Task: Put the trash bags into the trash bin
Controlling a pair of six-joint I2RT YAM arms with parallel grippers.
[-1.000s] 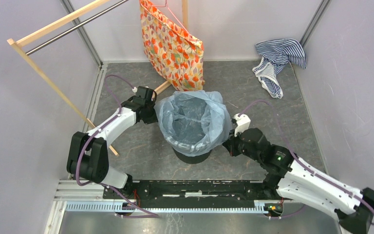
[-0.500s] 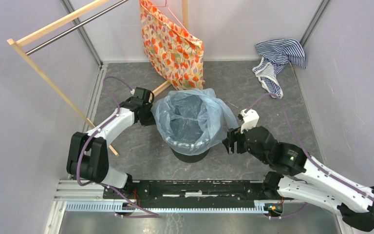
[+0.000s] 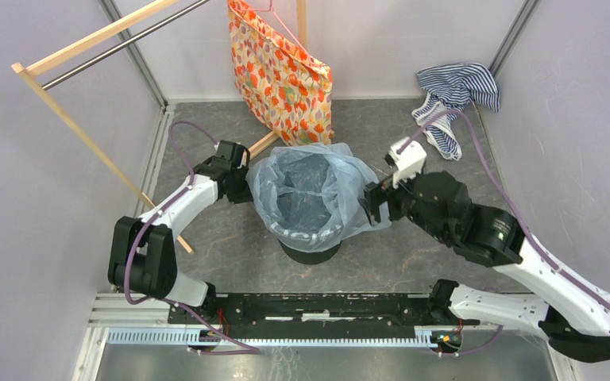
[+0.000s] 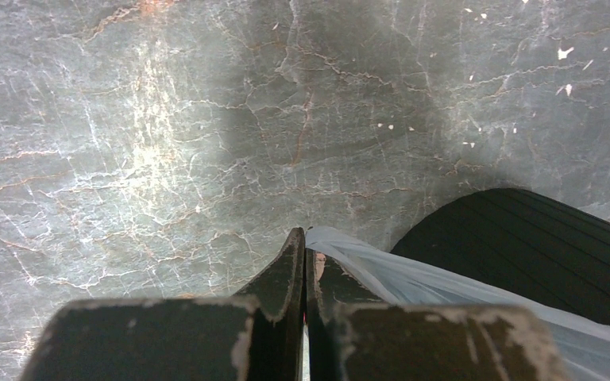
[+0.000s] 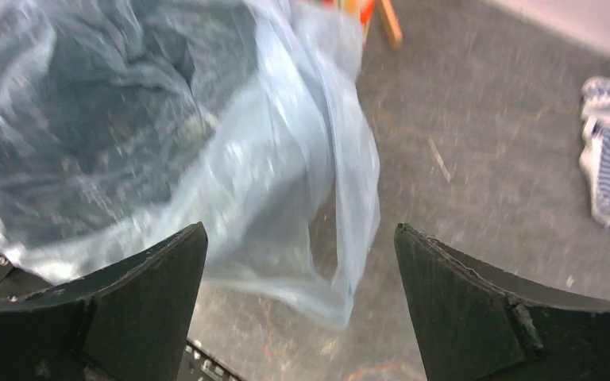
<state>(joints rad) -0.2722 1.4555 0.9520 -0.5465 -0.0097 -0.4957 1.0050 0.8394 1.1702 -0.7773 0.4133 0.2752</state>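
Observation:
The pale-blue trash bag (image 3: 310,190) lines the black trash bin (image 3: 311,252), its mouth spread over the rim and draping down the sides. My left gripper (image 3: 242,186) is at the bin's left side, shut on the bag's left edge. In the left wrist view the fingers (image 4: 303,242) pinch the thin plastic (image 4: 413,278) next to the bin wall (image 4: 524,238). My right gripper (image 3: 369,205) hovers at the bin's right side, open. In the right wrist view its jaws (image 5: 298,230) stand wide apart above the bag's loose hanging flap (image 5: 341,198), with nothing between them.
An orange floral fabric bag (image 3: 282,75) hangs from a wooden rack (image 3: 71,119) just behind the bin. A blue-white striped cloth (image 3: 453,99) lies at the back right corner. Walls close in the floor on three sides.
The right gripper has opened and let go of the bag's right edge, then risen and moved toward the back. The bag's right side now hangs loose. The left gripper has barely moved.

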